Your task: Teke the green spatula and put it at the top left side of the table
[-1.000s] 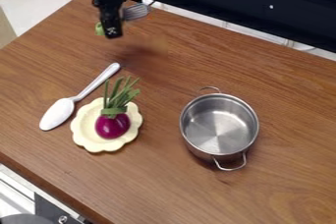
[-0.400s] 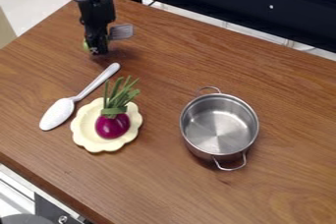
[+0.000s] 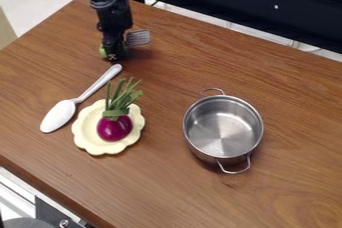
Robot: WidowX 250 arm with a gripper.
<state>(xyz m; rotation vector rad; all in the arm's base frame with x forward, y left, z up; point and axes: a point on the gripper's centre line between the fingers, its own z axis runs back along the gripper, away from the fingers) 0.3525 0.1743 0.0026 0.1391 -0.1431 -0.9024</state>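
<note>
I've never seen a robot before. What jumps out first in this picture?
Probably the purple onion with its green stalks, sitting on a scalloped cream plate left of centre. The shiny steel pot right of centre is nearly as striking. Then, toward the upper left, the black gripper hangs over the wooden table by a green spatula.

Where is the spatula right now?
In the camera view, the spatula is at the upper left, held in the gripper, near the handle end of the white spoon.
</note>
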